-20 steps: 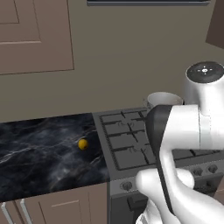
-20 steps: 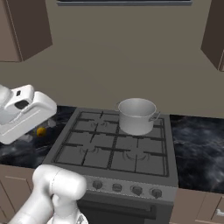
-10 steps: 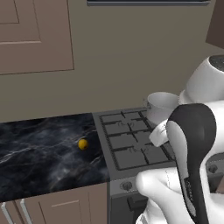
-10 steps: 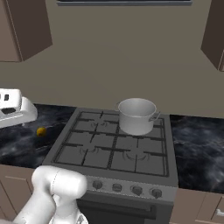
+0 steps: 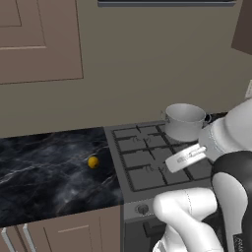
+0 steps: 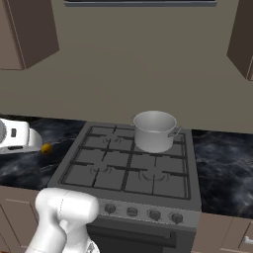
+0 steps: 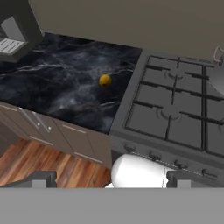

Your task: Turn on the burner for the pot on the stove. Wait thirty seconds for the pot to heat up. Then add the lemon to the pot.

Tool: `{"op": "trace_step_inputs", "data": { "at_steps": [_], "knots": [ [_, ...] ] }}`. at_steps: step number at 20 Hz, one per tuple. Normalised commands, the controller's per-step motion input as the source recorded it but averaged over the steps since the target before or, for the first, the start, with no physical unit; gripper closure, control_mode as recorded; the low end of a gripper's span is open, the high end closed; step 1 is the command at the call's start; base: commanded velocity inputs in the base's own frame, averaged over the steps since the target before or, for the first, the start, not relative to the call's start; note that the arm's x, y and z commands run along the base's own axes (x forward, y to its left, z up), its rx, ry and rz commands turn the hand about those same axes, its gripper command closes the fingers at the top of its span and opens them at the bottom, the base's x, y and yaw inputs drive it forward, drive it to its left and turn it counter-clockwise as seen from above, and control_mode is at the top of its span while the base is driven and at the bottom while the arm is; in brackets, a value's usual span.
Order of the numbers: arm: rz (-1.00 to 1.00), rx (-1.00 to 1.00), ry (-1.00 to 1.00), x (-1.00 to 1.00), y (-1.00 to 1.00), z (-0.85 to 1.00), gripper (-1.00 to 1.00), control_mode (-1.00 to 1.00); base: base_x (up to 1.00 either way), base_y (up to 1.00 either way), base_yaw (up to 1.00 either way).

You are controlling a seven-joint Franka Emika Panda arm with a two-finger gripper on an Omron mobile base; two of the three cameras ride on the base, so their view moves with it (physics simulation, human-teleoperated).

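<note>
The steel pot point(image 6: 154, 130) sits on a rear burner, ready for heating. The lemon point(image 7: 105, 80) waits on the marble counter point(image 7: 57, 87) beside the stove point(image 6: 128, 168). The gripper point(image 7: 109, 179), jaws spread wide and empty, looks down on both.

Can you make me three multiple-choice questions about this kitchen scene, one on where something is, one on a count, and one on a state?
1. Where is the lemon?
A. in the pot
B. on the dark marble counter, left of the stove
C. on the grate

2. How many knobs line the front of the stove?
A. two
B. four
C. six

3. What state is the gripper in?
A. open, holding nothing
B. shut on the lemon
C. shut on the pot handle

Answers: 1 B, the lemon lies on the counter beside the stove. 2 C, the right base view shows four and the arm hides two more. 3 A, the fingertips stand wide apart in the hand view.
</note>
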Motion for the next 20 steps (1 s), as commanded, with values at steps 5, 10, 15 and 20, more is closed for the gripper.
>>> {"op": "trace_step_inputs", "data": {
  "at_steps": [5,10,15,20],
  "knots": [
    [-0.02,0.0,0.0,0.32,0.2,0.0,-1.0,-1.0,0.0,0.0,0.0],
    [-0.07,0.0,0.0,0.62,0.33,-0.01,-1.0,-1.0,0.0,0.0,0.0],
    [-0.04,0.0,-0.01,0.34,0.17,-0.04,-1.0,-1.0,0.0,0.0,0.0],
    [0.0,0.0,0.0,0.0,0.0,0.0,-1.0,-1.0,0.0,0.0,0.0]
  ]
}}
